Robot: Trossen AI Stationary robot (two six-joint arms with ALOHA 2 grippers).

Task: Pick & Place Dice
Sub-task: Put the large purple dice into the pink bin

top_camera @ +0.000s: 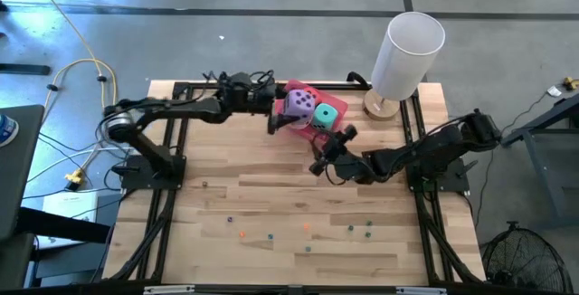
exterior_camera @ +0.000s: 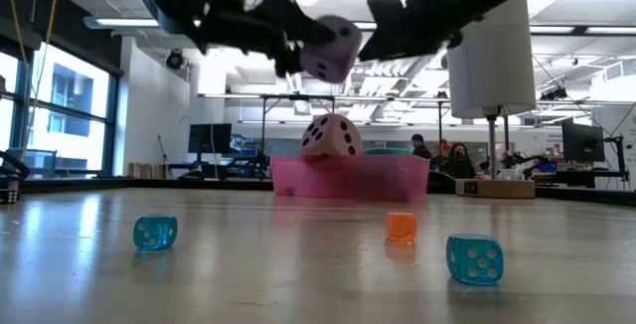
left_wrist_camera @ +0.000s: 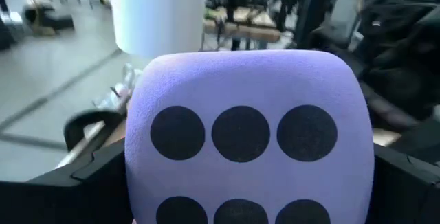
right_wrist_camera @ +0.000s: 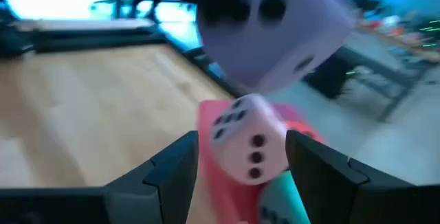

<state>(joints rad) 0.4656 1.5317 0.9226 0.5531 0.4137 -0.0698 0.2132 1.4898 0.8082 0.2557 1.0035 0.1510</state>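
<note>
my left gripper [top_camera: 271,105], jaws at their widest, clamps the purple die [top_camera: 299,104] above the pink tray [top_camera: 333,102], upper centre of frame. handover step, i judge: next my right gripper comes up to the purple die. my right gripper [top_camera: 327,148] is half open, empty, just below the tray.

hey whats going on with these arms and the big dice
The left end effector holds the purple die in the air above the pink tray at the table's far edge. A pink die and a teal die already sit in the tray. The right end effector moves just in front of the tray, fingers partly open and empty. Tiny dice lie scattered on the near table.
</note>
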